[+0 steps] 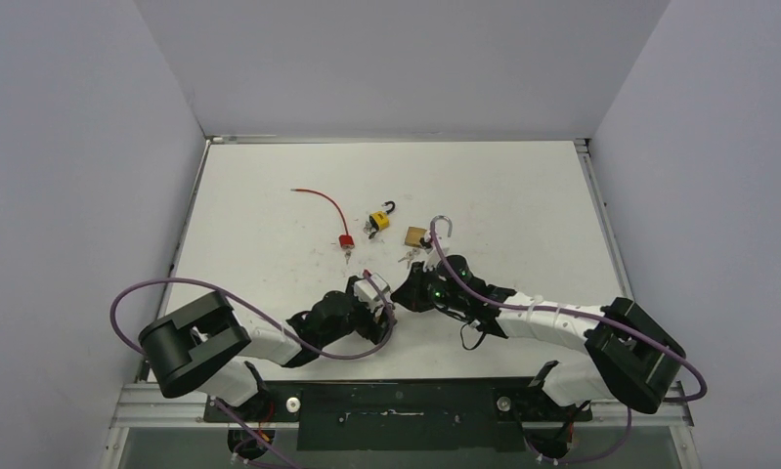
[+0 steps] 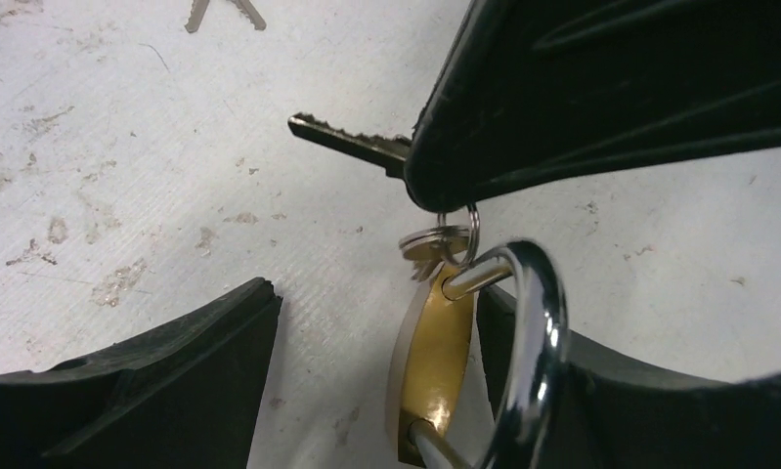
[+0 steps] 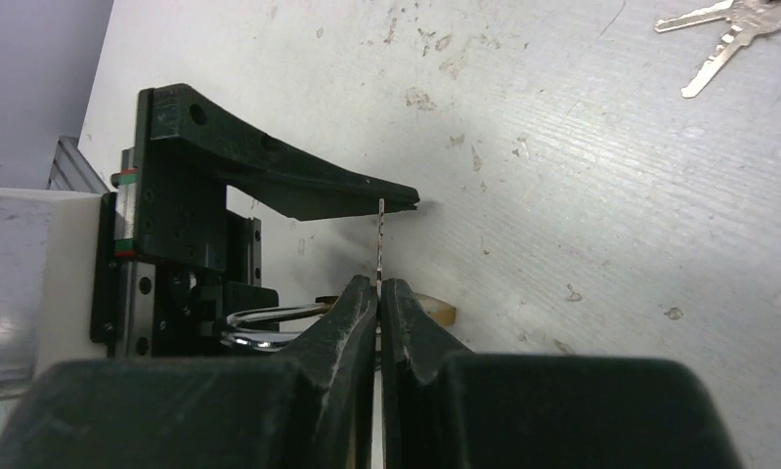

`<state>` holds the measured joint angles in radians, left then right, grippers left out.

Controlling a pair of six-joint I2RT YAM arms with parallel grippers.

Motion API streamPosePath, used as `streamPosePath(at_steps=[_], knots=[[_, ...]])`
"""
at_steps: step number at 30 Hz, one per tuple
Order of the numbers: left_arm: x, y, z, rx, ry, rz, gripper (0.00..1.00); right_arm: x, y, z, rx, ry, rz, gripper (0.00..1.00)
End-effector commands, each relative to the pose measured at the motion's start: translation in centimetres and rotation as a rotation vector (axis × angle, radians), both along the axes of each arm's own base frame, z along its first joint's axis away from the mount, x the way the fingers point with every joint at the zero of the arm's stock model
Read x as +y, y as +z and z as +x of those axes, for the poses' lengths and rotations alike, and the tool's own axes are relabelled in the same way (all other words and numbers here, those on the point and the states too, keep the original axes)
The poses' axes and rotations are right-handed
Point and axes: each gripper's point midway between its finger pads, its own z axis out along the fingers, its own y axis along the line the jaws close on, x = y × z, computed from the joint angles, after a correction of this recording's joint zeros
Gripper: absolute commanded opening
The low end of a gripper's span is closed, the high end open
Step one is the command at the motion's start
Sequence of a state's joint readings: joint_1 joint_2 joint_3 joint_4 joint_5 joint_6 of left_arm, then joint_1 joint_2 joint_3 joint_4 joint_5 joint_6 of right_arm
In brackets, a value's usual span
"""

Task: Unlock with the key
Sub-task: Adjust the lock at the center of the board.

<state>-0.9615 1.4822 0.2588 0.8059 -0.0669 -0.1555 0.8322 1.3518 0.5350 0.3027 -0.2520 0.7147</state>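
A brass padlock (image 2: 435,342) with a silver shackle (image 2: 533,352) stands on edge between the fingers of my left gripper (image 2: 376,327). It sits close against the right finger (image 2: 660,391), and a wide gap separates it from the left finger (image 2: 171,381). That gripper is open. Both shackle legs enter the body. My right gripper (image 3: 378,288) is shut on a key (image 2: 352,142), whose toothed blade sticks out just above the padlock. A ring (image 2: 461,230) with a second key hangs from it. From above, the two grippers (image 1: 371,293) (image 1: 412,290) meet tip to tip, hiding the padlock.
Farther back lie a brass padlock (image 1: 417,235) with its shackle open, a yellow-and-black padlock (image 1: 378,221), a red padlock (image 1: 345,241) with a red cable, and loose keys (image 1: 409,257) (image 3: 728,29). White walls enclose the table (image 1: 523,195).
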Motion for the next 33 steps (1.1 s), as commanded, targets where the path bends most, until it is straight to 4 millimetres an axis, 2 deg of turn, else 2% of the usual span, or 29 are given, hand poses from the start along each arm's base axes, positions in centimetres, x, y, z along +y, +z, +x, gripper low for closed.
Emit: streamPosePath(at_steps=[1,7,11,17,22,25,27,31,32,33], knots=[[-0.8,2.9,0.2,-0.037,-0.009,-0.075,0.72,-0.2,3.6,2.2,-0.087,-0.096,0.034,0.0],[-0.6,5.2,-0.2,-0.023,0.003,-0.119,0.73,-3.8,4.7,5.0,-0.097,-0.329,0.002,0.0],[-0.3,7.3,-0.8,0.01,0.023,-0.177,0.73,-6.1,5.0,6.0,-0.086,-0.432,0.007,0.0],[0.1,10.0,-1.7,0.043,0.021,-0.224,0.7,-7.2,4.9,5.9,-0.073,-0.46,0.017,0.0],[0.7,9.3,-0.7,0.094,0.12,-0.187,0.64,-7.3,4.7,5.6,-0.063,-0.464,0.027,0.0],[-0.2,8.3,-0.5,0.149,0.108,-0.12,0.55,-7.5,4.7,5.4,-0.065,-0.466,0.033,0.0],[-1.2,7.9,-0.4,0.182,0.09,-0.083,0.44,-7.7,4.8,5.4,-0.066,-0.469,0.036,0.0],[-2.0,7.7,0.1,0.233,0.115,-0.042,0.07,-8.1,4.8,5.2,-0.066,-0.472,0.039,0.0],[-2.0,7.9,0.5,0.237,0.14,-0.042,0.0,-8.2,4.9,5.2,-0.068,-0.474,0.042,0.0],[-1.9,8.3,1.0,0.237,0.182,-0.047,0.0,-8.3,4.9,5.1,-0.069,-0.475,0.042,0.0]])
